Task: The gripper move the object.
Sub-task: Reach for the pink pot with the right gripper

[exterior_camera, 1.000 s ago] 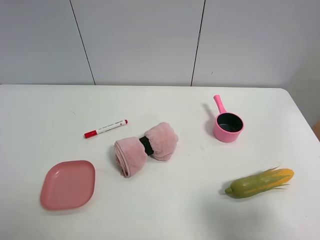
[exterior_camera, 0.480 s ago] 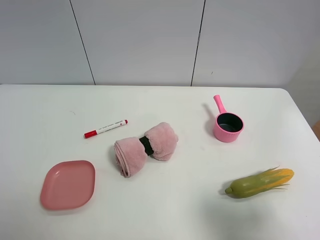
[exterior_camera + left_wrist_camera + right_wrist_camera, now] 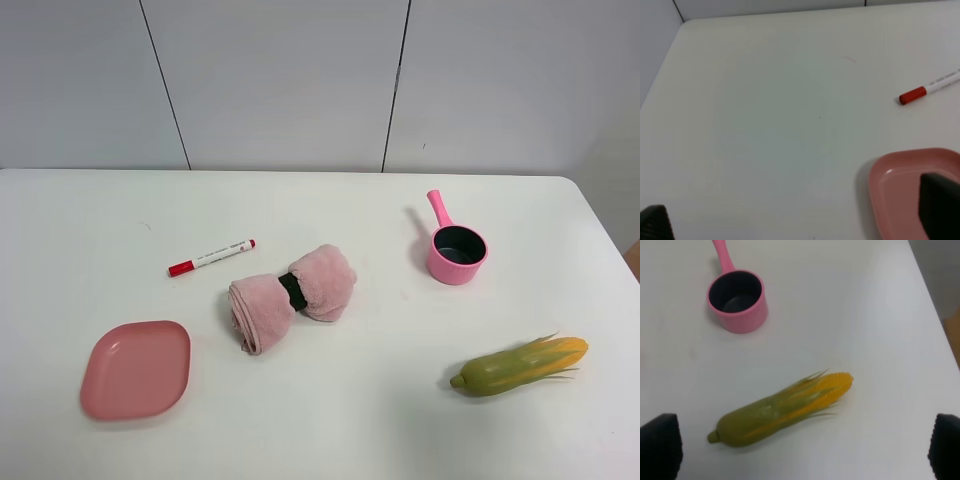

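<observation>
A: Pink saucepan [image 3: 458, 253] is sitting upright on the white desk [image 3: 350, 430], toward the right edge and closer to the far edge than the near one. Its dark inside is facing up and its handle [image 3: 438, 208] is pointing at the far edge. Nothing is touching it.

B: Grippers?

A: Right gripper [image 3: 802, 445] is hanging over the near right corner area, jaws spread wide, gripping nothing. Only its black fingertips [image 3: 660, 445] are showing in its wrist view. A corn cob [image 3: 782, 410] is lying on the desk between that gripper and the saucepan, well apart from the pan.

B: Left one?

A: Left gripper [image 3: 797, 212] is hanging toward the near left corner, jaws also wide apart, carrying nothing. One fingertip is overlapping the pink plate [image 3: 905, 190] in its wrist view; I can't tell whether it's touching. A red-capped marker [image 3: 930, 87] is lying beyond the plate, toward the far edge.

B: Anything else?

A: A rolled pink towel [image 3: 290, 296] with a black band is lying mid-desk, well apart from the saucepan.
</observation>
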Robot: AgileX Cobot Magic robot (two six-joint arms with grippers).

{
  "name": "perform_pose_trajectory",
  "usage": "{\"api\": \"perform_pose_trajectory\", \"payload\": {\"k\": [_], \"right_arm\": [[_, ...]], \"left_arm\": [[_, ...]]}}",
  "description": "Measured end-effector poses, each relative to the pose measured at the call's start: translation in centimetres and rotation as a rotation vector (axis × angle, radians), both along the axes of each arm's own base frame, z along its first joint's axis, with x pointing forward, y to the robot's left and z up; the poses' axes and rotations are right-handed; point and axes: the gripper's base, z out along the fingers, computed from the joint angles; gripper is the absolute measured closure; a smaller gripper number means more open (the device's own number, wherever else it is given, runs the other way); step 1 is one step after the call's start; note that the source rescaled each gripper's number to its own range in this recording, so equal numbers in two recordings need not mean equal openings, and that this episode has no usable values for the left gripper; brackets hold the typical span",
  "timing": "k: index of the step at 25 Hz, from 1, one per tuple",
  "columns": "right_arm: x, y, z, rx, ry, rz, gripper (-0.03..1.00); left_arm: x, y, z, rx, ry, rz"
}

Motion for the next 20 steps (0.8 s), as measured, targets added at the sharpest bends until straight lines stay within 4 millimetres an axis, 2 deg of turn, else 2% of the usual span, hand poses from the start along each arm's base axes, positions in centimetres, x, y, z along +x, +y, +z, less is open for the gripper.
{"api": "perform_pose_trajectory", "payload": {"k": [2, 6, 11, 12, 15, 20], "right_arm": [[0.4, -0.1, 0.8, -0.003, 0.006, -0.003, -0.03], [3.0, -0.3, 4.2, 0.001, 0.036, -0.002, -0.03], [7.7, -0.6, 6.9, 0.026, 0.111, 0.001, -0.03], [9.9, -0.9, 7.1, 0.026, 0.163, -0.001, -0.03], [13.5, -1.3, 6.1, 0.026, 0.275, 0.0, -0.03], [18.1, -1.7, 3.2, 0.041, 0.447, 0.003, -0.03]], "left_arm": [[0.0, 0.0, 0.0, 0.0, 0.0, 0.0], [0.0, 0.0, 0.0, 0.0, 0.0, 0.0], [0.0, 0.0, 0.0, 0.0, 0.0, 0.0], [0.0, 0.0, 0.0, 0.0, 0.0, 0.0], [0.0, 0.0, 0.0, 0.0, 0.0, 0.0], [0.0, 0.0, 0.0, 0.0, 0.0, 0.0]]}}
